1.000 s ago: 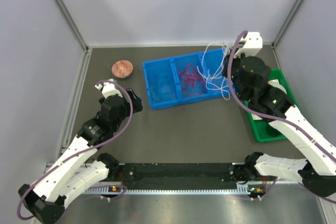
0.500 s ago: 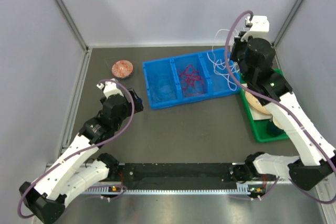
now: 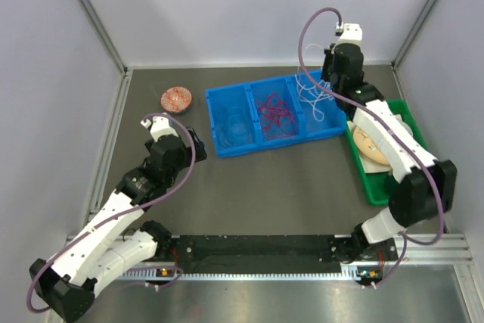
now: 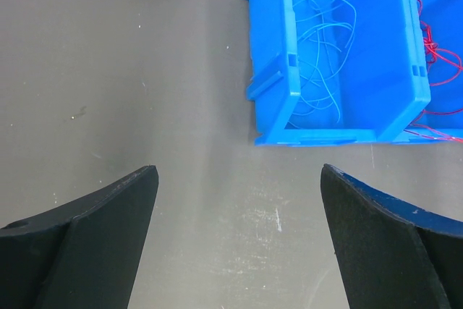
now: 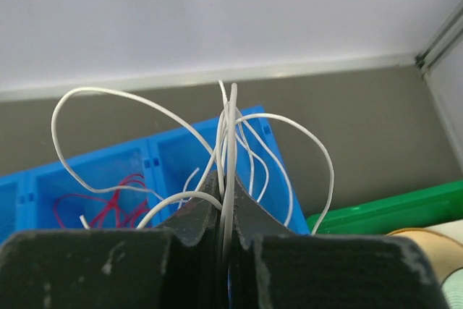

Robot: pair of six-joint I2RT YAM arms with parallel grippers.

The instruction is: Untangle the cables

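Right end effector (image 3: pixel 331 85) holds white cables (image 3: pixel 309 100)

The right gripper (image 3: pixel 331 73) (image 5: pixel 226 179) now stands farther toward 12 o'clock than a second ago, pulled back from the right end of the blue bin (image 3: pixel 227 122) to near the back wall. The white cables (image 3: pixel 314 96) (image 5: pixel 231 128) have gone with it, their loops now hanging at the bin's 12 o'clock edge. The right arm (image 3: pixel 393 141) has stretched out long and thin, uncovering a tan round thing (image 3: pixel 370 145) in the green tray (image 3: pixel 370 187); its elbow now covers the tray's 5 o'clock end. The purple hose (image 3: pixel 302 35) arches higher toward 12 o'clock.
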